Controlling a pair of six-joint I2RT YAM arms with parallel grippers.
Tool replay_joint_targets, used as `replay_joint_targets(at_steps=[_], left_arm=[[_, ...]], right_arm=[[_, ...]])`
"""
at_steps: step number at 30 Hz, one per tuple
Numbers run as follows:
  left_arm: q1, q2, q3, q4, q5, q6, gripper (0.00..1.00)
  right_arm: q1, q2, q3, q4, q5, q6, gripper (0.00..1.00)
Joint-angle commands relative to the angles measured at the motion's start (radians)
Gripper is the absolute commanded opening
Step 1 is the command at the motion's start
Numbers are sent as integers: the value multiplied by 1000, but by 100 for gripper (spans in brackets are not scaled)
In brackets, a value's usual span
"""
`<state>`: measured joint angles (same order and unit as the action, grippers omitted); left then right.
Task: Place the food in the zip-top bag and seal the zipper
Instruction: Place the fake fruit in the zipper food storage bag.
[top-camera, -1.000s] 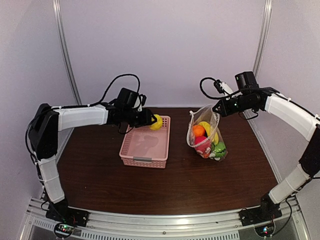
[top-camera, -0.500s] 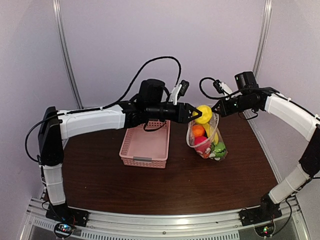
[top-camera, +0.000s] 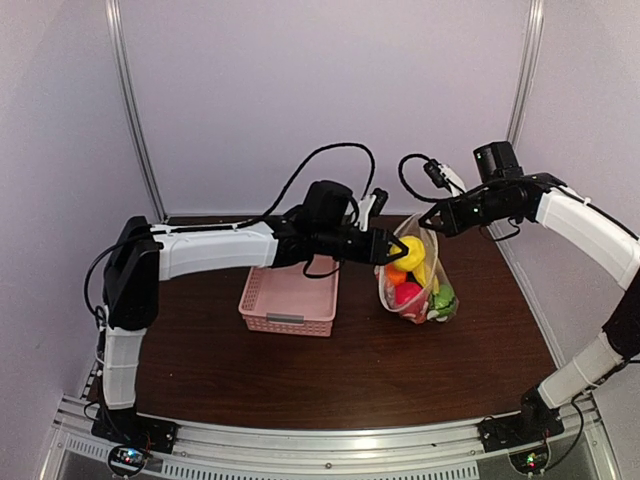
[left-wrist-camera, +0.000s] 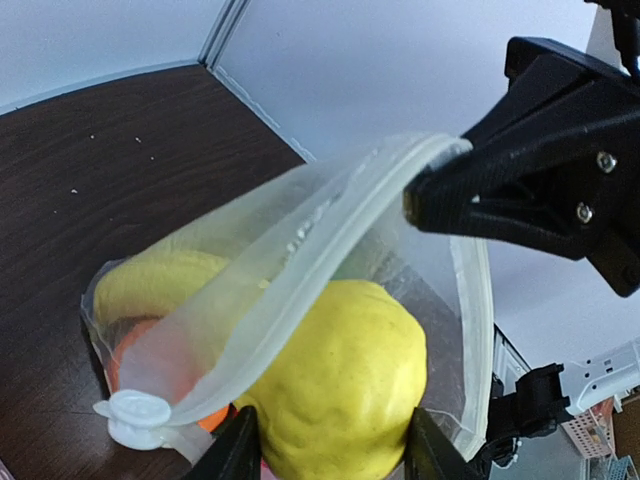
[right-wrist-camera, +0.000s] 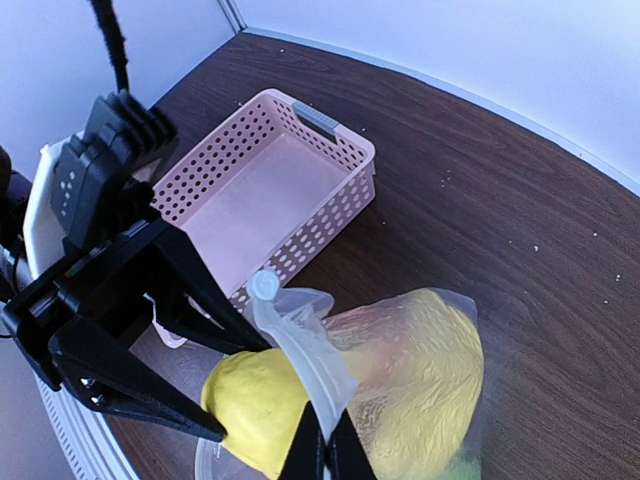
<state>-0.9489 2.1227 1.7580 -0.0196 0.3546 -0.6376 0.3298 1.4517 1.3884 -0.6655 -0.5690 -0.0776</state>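
Observation:
My left gripper (top-camera: 400, 249) is shut on a yellow lemon-like piece (top-camera: 410, 252) and holds it in the mouth of the zip-top bag (top-camera: 425, 285). In the left wrist view the yellow piece (left-wrist-camera: 345, 385) sits between my fingers, partly under the zipper strip (left-wrist-camera: 300, 270). My right gripper (top-camera: 432, 222) is shut on the bag's top edge and holds it up; in the right wrist view it pinches the zipper strip (right-wrist-camera: 310, 375). The bag holds a banana (left-wrist-camera: 150, 285), an orange, a red ball (top-camera: 406, 293) and green pieces (top-camera: 443, 296).
The pink lattice basket (top-camera: 290, 295) stands left of the bag and shows nothing inside; it also shows in the right wrist view (right-wrist-camera: 260, 205). The dark wooden table (top-camera: 330, 370) is walled at the back and sides. A white zipper slider (right-wrist-camera: 263, 285) hangs at the strip's end.
My left arm carried the yellow piece from over the basket rightward to the bag and lowered it into the mouth. My right gripper kept holding the bag's edge.

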Motion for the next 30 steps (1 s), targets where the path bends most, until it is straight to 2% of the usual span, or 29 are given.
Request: replay_joint_targets(at_steps=[1, 4, 8, 11, 15, 23, 26, 30], left_arm=[[0, 35, 53, 26, -20, -35, 40], [-9, 40, 69, 10, -5, -27, 55], [-32, 5, 125, -100, -2, 49, 78], [-50, -60, 124, -166, -28, 132, 89], [-50, -188, 60, -233, 2, 226, 91], [-51, -500, -183, -241, 42, 466, 89], [-51, -561, -317, -223, 5, 592, 84], [-59, -564, -488, -112, 66, 694, 74]], right_arm=[[16, -39, 6, -22, -124, -36, 0], [19, -39, 16, -35, -162, -36, 0], [18, -29, 58, -86, -170, -72, 0], [18, -27, 80, -123, -186, -116, 0], [18, -25, 116, -195, -225, -191, 0], [17, -24, 164, -417, -306, -423, 0], [17, -28, 122, -382, -297, -408, 0], [17, 0, 73, -325, -283, -370, 0]])
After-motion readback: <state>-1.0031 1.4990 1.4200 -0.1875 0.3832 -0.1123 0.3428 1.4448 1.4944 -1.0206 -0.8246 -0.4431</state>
